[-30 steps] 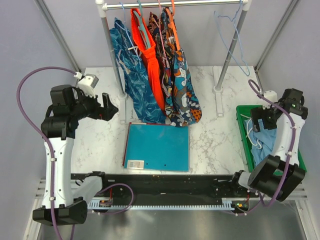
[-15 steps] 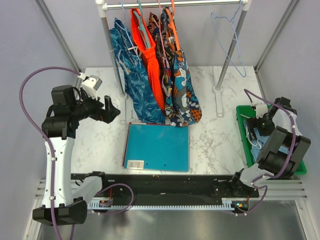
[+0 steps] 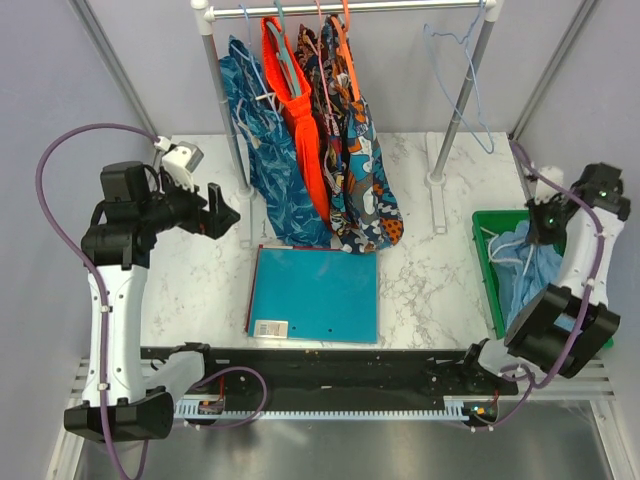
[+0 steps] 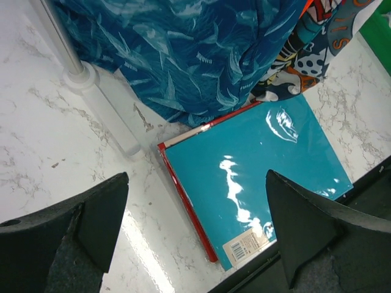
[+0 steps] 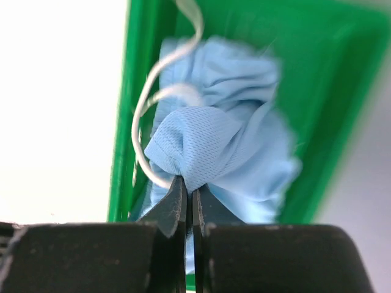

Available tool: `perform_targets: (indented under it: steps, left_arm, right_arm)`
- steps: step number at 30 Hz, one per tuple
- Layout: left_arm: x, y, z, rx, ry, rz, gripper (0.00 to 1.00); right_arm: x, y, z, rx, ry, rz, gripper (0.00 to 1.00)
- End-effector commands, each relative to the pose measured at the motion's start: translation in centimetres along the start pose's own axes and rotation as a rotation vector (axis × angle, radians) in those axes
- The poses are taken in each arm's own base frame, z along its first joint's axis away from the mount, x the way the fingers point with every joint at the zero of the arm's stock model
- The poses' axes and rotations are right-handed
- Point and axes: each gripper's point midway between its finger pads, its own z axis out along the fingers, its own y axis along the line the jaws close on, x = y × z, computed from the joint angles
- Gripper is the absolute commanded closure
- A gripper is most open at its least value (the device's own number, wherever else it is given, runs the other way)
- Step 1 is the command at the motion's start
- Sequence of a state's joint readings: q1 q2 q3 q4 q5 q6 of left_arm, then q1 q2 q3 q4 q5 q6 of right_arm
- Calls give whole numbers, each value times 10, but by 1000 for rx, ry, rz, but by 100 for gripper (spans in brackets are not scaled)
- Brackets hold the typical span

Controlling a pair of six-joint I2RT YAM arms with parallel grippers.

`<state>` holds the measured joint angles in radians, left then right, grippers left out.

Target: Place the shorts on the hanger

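Note:
The light sky-blue shorts (image 3: 530,262) lie bunched in the green bin (image 3: 487,250) at the table's right edge, with a fold pulled upward. My right gripper (image 3: 541,222) is shut on that fold; in the right wrist view the jaws (image 5: 190,189) pinch the mesh fabric of the shorts (image 5: 226,140) beside a white drawstring (image 5: 143,122). The pale blue wire hanger (image 3: 470,90) hangs empty at the right end of the rail. My left gripper (image 3: 222,212) is open above the table's left side, with nothing between its fingers (image 4: 197,177).
Leafy dark blue shorts (image 3: 262,150), orange shorts (image 3: 295,110) and patterned garments (image 3: 355,160) hang at the rail's left. A teal folder (image 3: 315,293) lies flat mid-table. The rack's posts (image 3: 437,180) stand on the marble top.
My right gripper went down into the bin, shut on the shorts and rose with a fold of them. The hanger has swung slightly. The left arm has hardly moved.

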<state>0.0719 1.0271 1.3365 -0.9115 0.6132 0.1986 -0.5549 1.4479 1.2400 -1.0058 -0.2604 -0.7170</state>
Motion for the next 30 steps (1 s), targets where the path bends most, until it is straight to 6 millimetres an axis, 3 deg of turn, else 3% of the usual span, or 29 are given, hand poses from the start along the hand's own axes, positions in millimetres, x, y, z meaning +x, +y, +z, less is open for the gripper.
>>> perform_targets:
  steps: [1,2,3,8,13,14,17,18,19,21,24,25,26,28,29,30]
  left_arm:
    - [-45,-14,-23,10,-131,65,1]
    - [-55,-16,-29,5,-156,72,1]
    - [-60,-18,-31,8,-169,77,1]
    - [-93,-50,-54,113,-282,124,1]
    - [-107,-88,-69,303,-344,186,0]
    - [-106,-94,-70,341,-344,191,1]
    - [-106,-95,-68,368,-341,205,1]
    - [-106,-95,-67,376,-338,205,1]
    - [-105,-97,-67,390,-338,210,1]
    - [-107,-106,-69,445,-347,228,2]
    - [-108,-110,-60,465,-345,225,3]
    - [-107,-104,-52,449,-333,217,3]
    - [-101,-110,-43,469,-314,234,4]
    - [-90,-107,-28,475,-269,239,4]
    - [-85,-112,-22,486,-249,249,4]
    - [-79,-113,-17,491,-227,251,4]
  right_arm:
    - [-78,27,-104,-43,-340,-46,100]
    - [-84,36,-118,-68,-365,-25,100]
    - [-104,45,-146,-91,-458,-60,100]
    - [-143,81,-215,-205,-656,-63,100]
    - [-174,125,-289,-371,-881,-53,100]
    - [-187,132,-309,-415,-968,-100,100]
    - [-194,162,-346,-639,-1030,41,100]
    - [-205,165,-371,-598,-1191,-113,100]
    - [-202,181,-393,-759,-1179,51,100]
    - [-198,200,-432,-754,-1356,-101,100]
    - [-201,212,-449,-828,-1377,-50,100]
    - [-200,215,-448,-851,-1364,-49,100]
    - [-203,215,-438,-869,-1333,-31,100]
    - [-209,221,-402,-919,-1216,8,100]
    - [-207,219,-360,-944,-1040,160,100]
    - [-207,226,-322,-910,-990,68,100]
